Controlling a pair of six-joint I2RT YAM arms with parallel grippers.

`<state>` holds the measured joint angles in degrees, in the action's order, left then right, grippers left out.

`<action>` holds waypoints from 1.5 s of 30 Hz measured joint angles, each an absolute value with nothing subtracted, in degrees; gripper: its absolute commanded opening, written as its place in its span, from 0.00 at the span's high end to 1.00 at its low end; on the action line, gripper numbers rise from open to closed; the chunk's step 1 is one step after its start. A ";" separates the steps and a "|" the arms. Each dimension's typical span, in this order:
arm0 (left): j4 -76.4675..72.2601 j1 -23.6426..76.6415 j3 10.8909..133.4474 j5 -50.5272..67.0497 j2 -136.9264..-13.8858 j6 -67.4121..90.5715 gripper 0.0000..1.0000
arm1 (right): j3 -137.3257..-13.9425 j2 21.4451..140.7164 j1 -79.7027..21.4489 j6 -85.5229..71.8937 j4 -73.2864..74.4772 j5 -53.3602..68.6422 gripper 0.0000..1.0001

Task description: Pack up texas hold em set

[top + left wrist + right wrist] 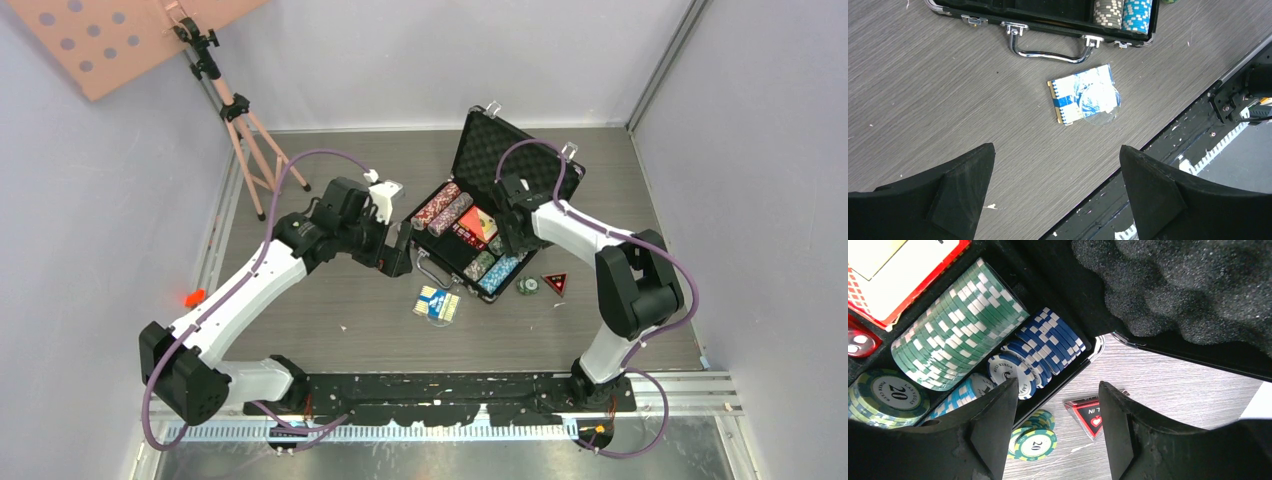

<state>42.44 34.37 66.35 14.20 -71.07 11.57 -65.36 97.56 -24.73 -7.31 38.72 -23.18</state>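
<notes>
The black briefcase (512, 150) lies open mid-table, its foam lid (1173, 280) upright. Inside are rows of poker chips: green (955, 325), dark blue (1045, 352) and light blue, plus a red card deck (893, 270) and red dice (858, 342). A blue card deck (1083, 95) lies on the table in front of the case handle (1048, 52). A short stack of green chips (1035, 442) and a red triangular marker (1088, 416) sit beside the case. My right gripper (1059, 385) hovers open over the case's near right corner, holding nothing. My left gripper (1056, 150) hangs wide open above bare table.
A pink tripod (240, 120) and a pink perforated board (120, 35) stand at the back left. Walls close in on three sides. The black mounting rail (450, 385) runs along the near edge. A small red object (193, 297) lies at the left edge.
</notes>
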 measured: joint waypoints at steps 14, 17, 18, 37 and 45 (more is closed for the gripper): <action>42.59 34.37 66.35 14.83 -71.46 11.53 0.00 | -66.48 98.56 -23.99 -8.54 39.53 -27.20 0.13; 42.63 34.37 66.35 15.00 -71.70 11.51 0.00 | -66.61 98.65 -24.16 -8.99 39.70 -27.99 0.13; 42.65 34.37 66.35 15.00 -71.79 11.51 0.00 | -66.61 98.65 -24.25 -9.13 39.75 -28.29 0.13; 42.72 34.37 66.52 15.00 -72.79 11.53 0.00 | -66.59 94.50 -23.73 -9.23 38.76 -27.27 0.12; 43.07 34.37 66.59 15.05 -72.95 11.55 0.00 | -66.59 94.37 -23.51 -9.21 39.22 -23.57 0.12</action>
<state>43.07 34.37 66.59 15.05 -72.95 11.55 -66.59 94.37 -23.51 -9.21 39.22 -23.57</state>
